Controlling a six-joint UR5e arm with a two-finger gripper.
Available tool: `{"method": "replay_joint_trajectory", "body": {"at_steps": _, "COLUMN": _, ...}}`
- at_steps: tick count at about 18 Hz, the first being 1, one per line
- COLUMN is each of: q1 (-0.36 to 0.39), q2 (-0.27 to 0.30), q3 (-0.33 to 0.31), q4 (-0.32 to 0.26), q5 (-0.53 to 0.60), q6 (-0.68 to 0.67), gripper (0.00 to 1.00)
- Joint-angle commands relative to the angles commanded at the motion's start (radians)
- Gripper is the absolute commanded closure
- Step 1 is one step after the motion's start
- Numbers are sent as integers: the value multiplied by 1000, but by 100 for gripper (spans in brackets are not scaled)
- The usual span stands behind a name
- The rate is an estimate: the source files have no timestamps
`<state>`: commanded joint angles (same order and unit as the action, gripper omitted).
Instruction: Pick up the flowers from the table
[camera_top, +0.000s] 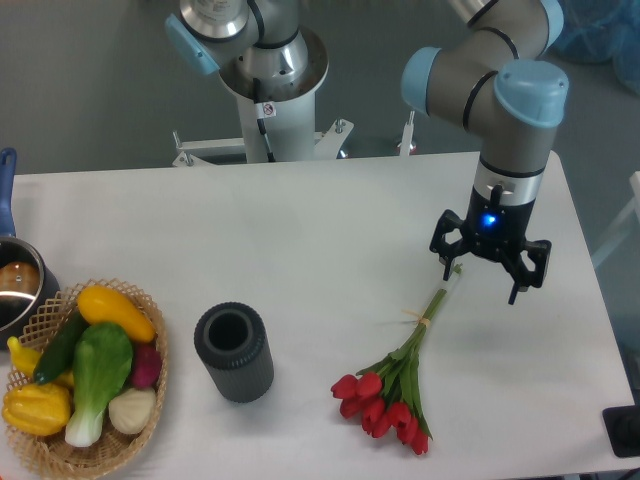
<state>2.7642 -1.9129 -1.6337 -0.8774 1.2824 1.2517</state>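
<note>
A: The flowers (392, 392), one small bunch of red tulips with long green stems and leaves tied with pale string, are lying flat on the large smooth white rectangular table (300, 230), blooms pointing toward the front edge. How many heads are you counting?

B: Roughly seven red buds, though they are overlapping, so I cannot tell exactly. The stem ends are reaching up to the black two-finger gripper (484, 271), which is hanging over them with its fingers spread wide apart, gripping nothing.

A: And to the left of the flowers?

B: One dark grey ribbed cylinder (234, 352), hollow and standing upright with its mouth showing. Further left of the flowers, one round woven wicker basket (152, 392) is holding glossy plastic-looking vegetables (85, 365): three yellow ones, one dark green, one leafy green and white, one purple, one pale onion shape.

A: Beyond the basket?

B: One shiny metal pot (18, 290) with a blue handle is sitting at the table's left edge, partly cut off.
</note>
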Motion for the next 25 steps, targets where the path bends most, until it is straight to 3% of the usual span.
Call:
{"method": "replay_joint_trajectory", "body": {"at_steps": 13, "q1": -2, "q2": -8, "q3": -37, "q4": 11, "q5": -69, "q6": -17, "gripper": 0}}
{"method": "replay_joint_trajectory", "body": {"at_steps": 25, "q1": -29, "q2": -136, "q3": 14, "q4": 15, "q5": -58, "q6": 11, "gripper": 0}}
